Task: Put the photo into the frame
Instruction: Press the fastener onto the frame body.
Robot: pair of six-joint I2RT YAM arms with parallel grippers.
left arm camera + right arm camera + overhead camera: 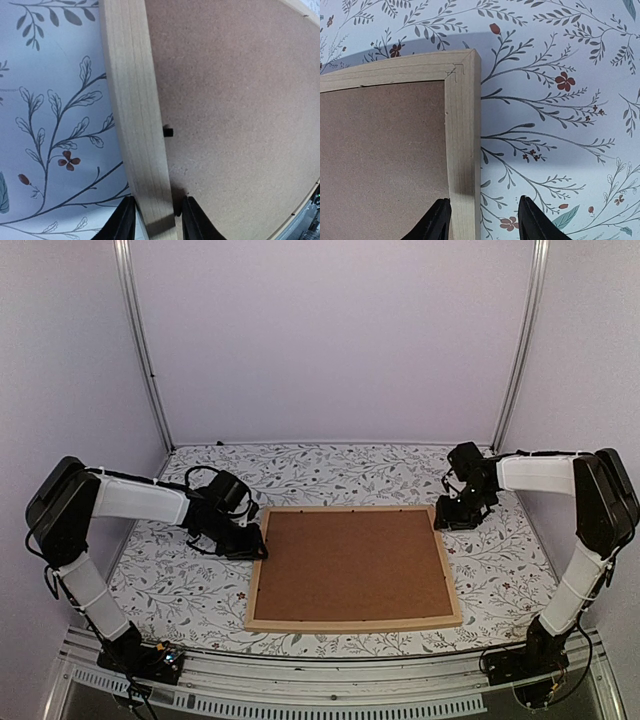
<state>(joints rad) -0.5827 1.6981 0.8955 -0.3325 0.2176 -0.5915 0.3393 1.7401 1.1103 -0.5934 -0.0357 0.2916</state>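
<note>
My left end effector (155, 222) straddles the frame's (350, 624) left rail, clamped or not I cannot tell; my right end effector (485, 220), spread, straddles the right rail's far end.

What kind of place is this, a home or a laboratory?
Probably a robot test booth, not a home: plain walls and aluminium posts enclose the floral-covered table, with a left arm and right arm mounted at its near edge.

A: Frame (350, 624) pose?
B: I logged it lying flat on the table (330, 465), back side up, long edges running left to right. Light wood, thin rails, mitred corners.
A: Contents?
B: Brown backing board (350, 565) filled it.
</note>
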